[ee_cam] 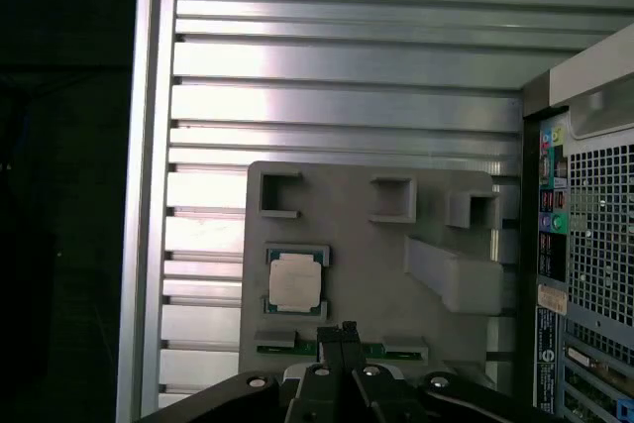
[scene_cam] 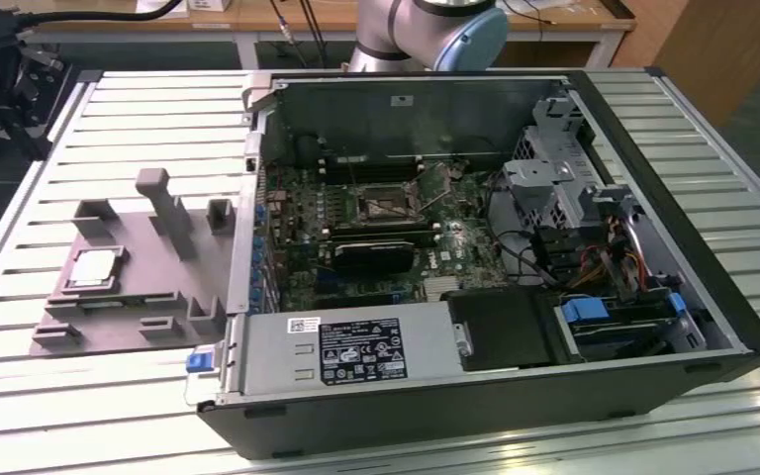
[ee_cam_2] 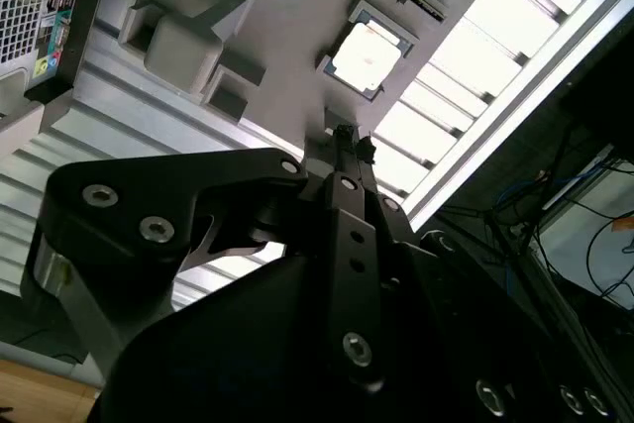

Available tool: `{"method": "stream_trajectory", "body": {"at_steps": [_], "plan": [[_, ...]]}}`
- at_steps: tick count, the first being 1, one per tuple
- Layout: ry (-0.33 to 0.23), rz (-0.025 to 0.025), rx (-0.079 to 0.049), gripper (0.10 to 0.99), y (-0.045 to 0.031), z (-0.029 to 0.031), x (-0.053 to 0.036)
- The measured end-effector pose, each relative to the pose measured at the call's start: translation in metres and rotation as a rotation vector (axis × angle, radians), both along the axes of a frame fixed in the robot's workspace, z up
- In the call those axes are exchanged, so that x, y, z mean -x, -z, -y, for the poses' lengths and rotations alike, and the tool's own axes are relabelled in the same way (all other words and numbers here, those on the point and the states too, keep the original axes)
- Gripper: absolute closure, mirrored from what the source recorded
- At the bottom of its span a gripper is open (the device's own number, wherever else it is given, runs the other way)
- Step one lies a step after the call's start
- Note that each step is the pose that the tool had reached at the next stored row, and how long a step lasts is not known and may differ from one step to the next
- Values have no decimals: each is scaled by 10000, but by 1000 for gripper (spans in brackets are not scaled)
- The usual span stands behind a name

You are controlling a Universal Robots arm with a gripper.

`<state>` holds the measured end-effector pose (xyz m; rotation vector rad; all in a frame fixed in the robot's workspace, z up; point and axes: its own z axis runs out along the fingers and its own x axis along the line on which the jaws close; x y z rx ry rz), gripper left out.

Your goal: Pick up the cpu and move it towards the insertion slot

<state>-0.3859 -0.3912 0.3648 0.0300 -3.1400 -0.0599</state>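
Note:
The cpu (scene_cam: 94, 267) lies flat in a recess of the grey plastic tray (scene_cam: 142, 317) on the exterior view's left, its silvery top up. In both wrist views the cpu (ee_cam: 295, 279) (ee_cam_2: 365, 52) shows below my gripper (ee_cam: 343, 332) (ee_cam_2: 346, 138). The gripper hangs well above the tray, close to its edge. Its two dark fingers are pressed together with nothing between them. The insertion slot (scene_cam: 383, 205) is the square black socket with a thin metal frame on the motherboard inside the open computer case.
The open computer case (scene_cam: 697, 247) fills the exterior view's right, with its power supply (scene_cam: 340, 348) at the front. Raised blocks (scene_cam: 155, 203) stand on the tray. Everything rests on a ribbed aluminium table (scene_cam: 63, 426). The arm's base (scene_cam: 433, 30) is behind the case.

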Motion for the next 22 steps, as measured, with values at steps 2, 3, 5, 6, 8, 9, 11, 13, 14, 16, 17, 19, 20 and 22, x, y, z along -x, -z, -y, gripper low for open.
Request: {"method": "stream_trajectory", "body": {"at_steps": [2, 3, 5, 6, 8, 9, 11, 13, 14, 16, 17, 19, 20, 22], "plan": [[0, 6, -1, 984, 10, 2, 2], [0, 9, -1, 984, 18, 6, 2], [0, 13, -1, 984, 40, 17, 4], [0, 17, -1, 984, 55, 24, 6], [0, 22, 0, 984, 80, 46, 10], [1, 27, -1, 984, 93, 58, 12], [1, 34, -1, 984, 123, 79, 16], [0, 36, -1, 984, 159, 97, 20], [0, 37, -1, 984, 177, 101, 23], [1, 36, -1, 984, 213, 107, 25], [1, 36, -1, 984, 231, 109, 27], [0, 37, -1, 984, 268, 112, 30], [0, 37, -1, 984, 286, 113, 32], [0, 36, -1, 984, 340, 117, 38]]}}
